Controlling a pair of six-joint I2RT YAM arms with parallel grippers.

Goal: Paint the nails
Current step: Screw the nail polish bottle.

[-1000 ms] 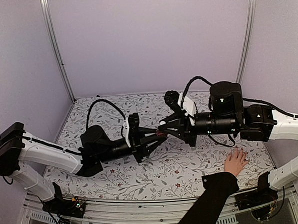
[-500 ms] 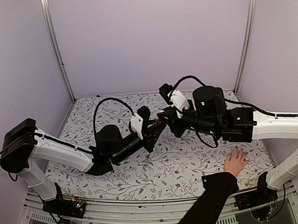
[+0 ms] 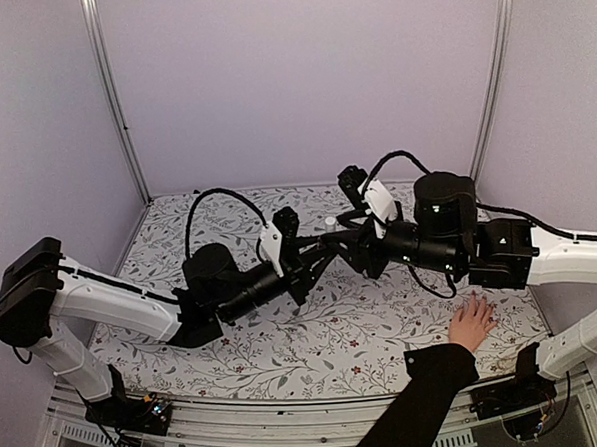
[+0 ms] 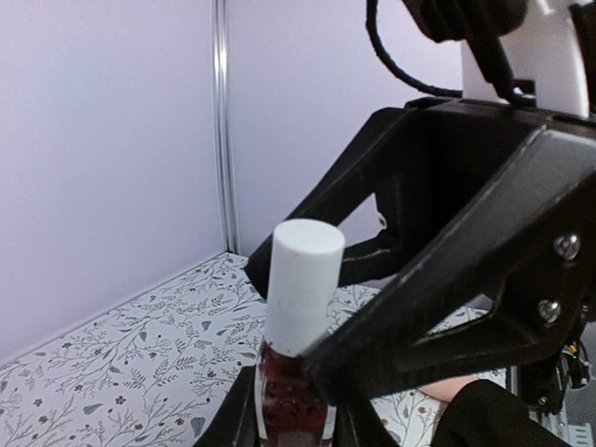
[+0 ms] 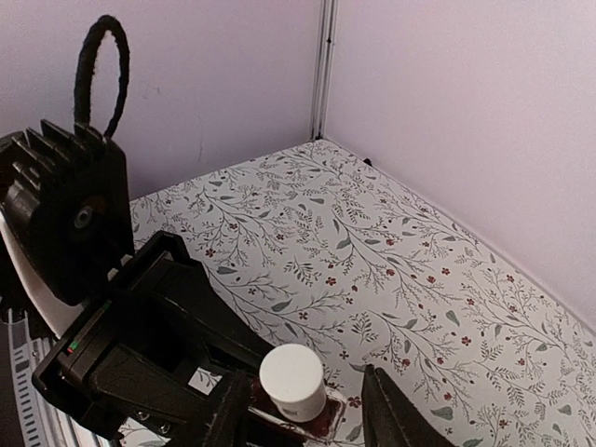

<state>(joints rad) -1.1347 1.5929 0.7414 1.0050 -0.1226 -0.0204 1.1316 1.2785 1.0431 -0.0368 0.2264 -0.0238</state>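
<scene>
Top view: both arms reach in and meet over the middle of the flowery surface point(image 3: 384, 319). The left gripper point(image 3: 318, 250) is clamped on a small dark-red bottle point(image 3: 328, 238) and holds it up off the surface, with the white cap point(image 3: 330, 223) pointing up. The right gripper point(image 3: 346, 243) comes in from the other side, right at that cap. A person's hand point(image 3: 472, 324) in a black sleeve point(image 3: 418, 397) lies flat on the surface at the near right, fingers spread, well apart from both grippers. The nails point(image 3: 478, 300) are out at those fingertips, but honestly they're too tiny to make out here.

Left wrist view: the bottle sits upright, its dark-red body pinched between the left gripper's own fingers at the bottom edge. The cap stands clear above them. The big black fingers of the right gripper fill the right side, just beside the cap. A bit of the black sleeve peeks in at bottom right.

Right wrist view: looking down on the cap, it sits between the right gripper's two fingers. The jaws are apart, with a visible gap on the right side of the cap, so no grip there.
</scene>
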